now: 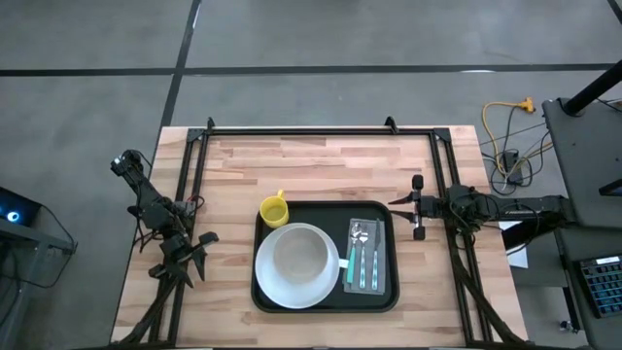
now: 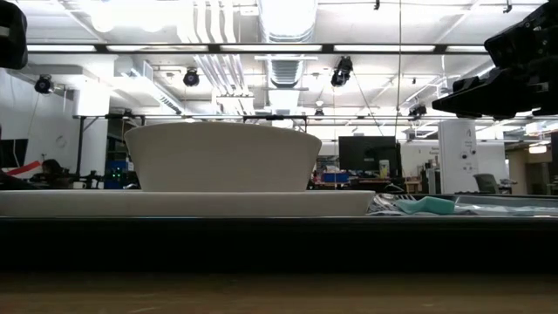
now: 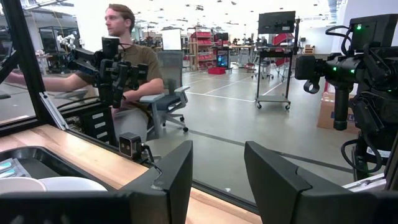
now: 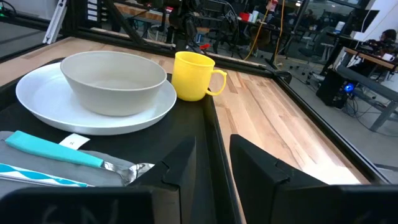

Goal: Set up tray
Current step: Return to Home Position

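Note:
The black tray (image 1: 326, 299) lies in the middle of the table, toward the near edge. On it a white plate (image 1: 270, 290) carries a white bowl (image 1: 297, 259). A yellow cup (image 1: 274, 211) stands at the tray's far left corner. A grey napkin (image 1: 378, 259) with teal-handled cutlery (image 1: 355, 267) lies on the tray's right part. My right gripper (image 1: 416, 206) is open, just right of the tray's far right corner. My left gripper (image 1: 201, 255) is open, left of the tray, touching nothing. The right wrist view shows the bowl (image 4: 113, 81), the cup (image 4: 193, 76) and the cutlery (image 4: 53, 152).
Black frame rails (image 1: 292, 129) run along the table's far edge and down both sides. Bare wood (image 1: 321, 165) lies between the tray and the far rail. A person (image 3: 127, 59) sits beyond the table. Cables (image 1: 505, 136) lie on the floor at the right.

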